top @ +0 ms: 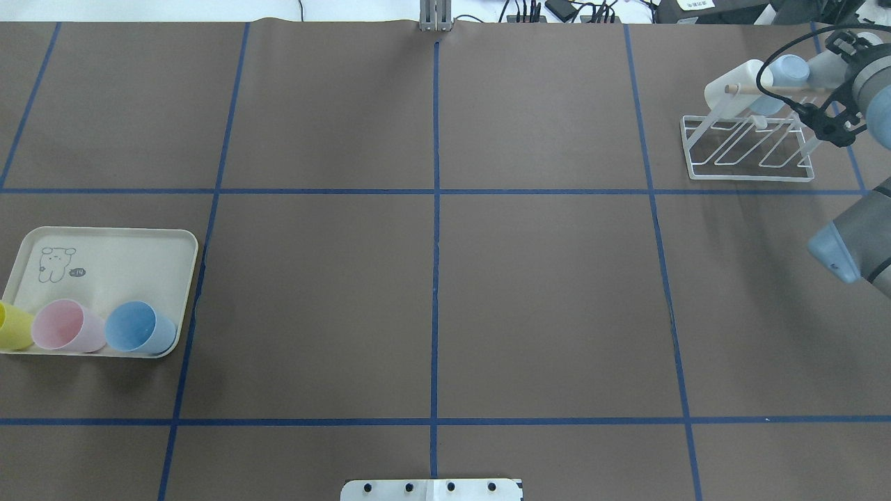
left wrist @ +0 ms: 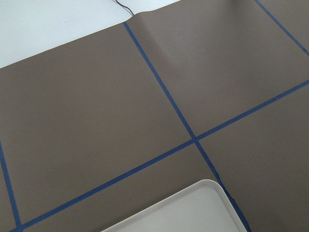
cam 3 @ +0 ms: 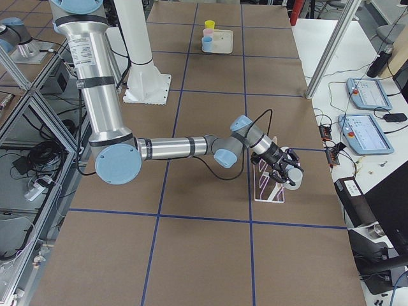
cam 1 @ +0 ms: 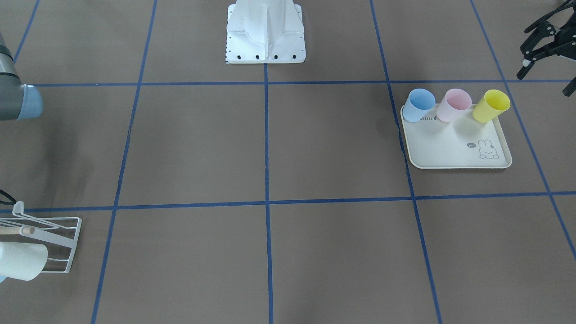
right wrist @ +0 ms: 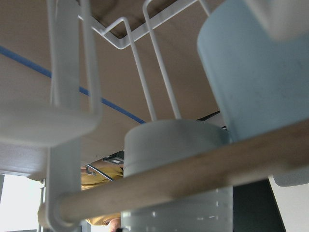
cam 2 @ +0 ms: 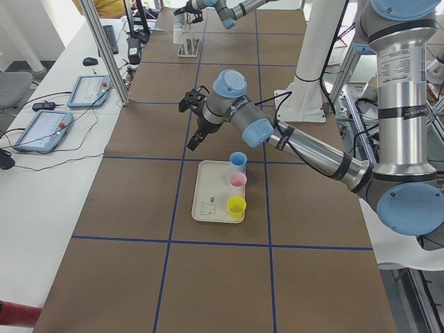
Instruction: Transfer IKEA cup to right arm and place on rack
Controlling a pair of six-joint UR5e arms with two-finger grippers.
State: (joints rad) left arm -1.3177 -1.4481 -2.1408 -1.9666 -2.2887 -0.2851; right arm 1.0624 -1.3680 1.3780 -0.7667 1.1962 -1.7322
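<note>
The white wire rack (top: 748, 149) with its wooden dowel stands at the table's far right, and also shows in the front view (cam 1: 49, 243). A white cup (top: 731, 87) and a pale blue cup (top: 786, 69) hang on its prongs. My right gripper (top: 832, 87) is at the rack beside the pale blue cup, its fingers spread and apparently open. I cannot tell whether it touches the cup. The right wrist view shows the pale blue cup (right wrist: 251, 72) and the dowel (right wrist: 193, 174) very close. My left gripper (cam 1: 524, 54) is open and empty above the table beyond the tray.
A cream rabbit-printed tray (top: 104, 264) lies at the left. A blue cup (top: 139, 327), a pink cup (top: 66, 325) and a yellow cup (top: 14, 327) stand along its near edge. The robot's white base (cam 1: 265, 31) stands at the middle of the near edge.
</note>
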